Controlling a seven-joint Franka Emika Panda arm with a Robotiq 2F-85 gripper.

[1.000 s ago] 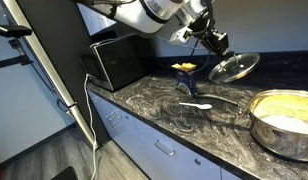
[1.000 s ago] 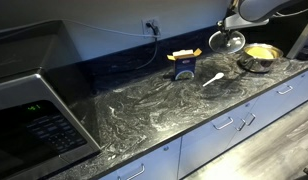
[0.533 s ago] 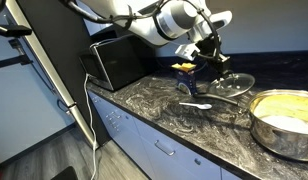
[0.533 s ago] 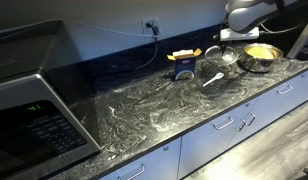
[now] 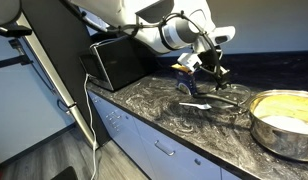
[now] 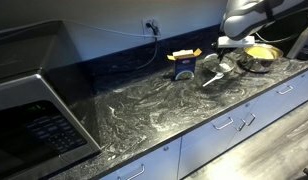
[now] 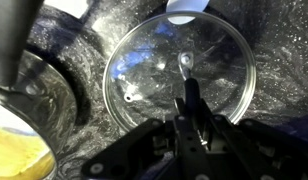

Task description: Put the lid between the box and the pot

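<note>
One arm [image 5: 166,33] angles downward, claw [image 5: 216,73] clamped on the lid [image 7: 144,70].

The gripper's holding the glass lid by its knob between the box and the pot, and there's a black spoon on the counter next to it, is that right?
Not quite: the spoon is white, not black, as an exterior view shows. Otherwise yes: the gripper holds the glass lid by its knob between the box and the pot.
</note>
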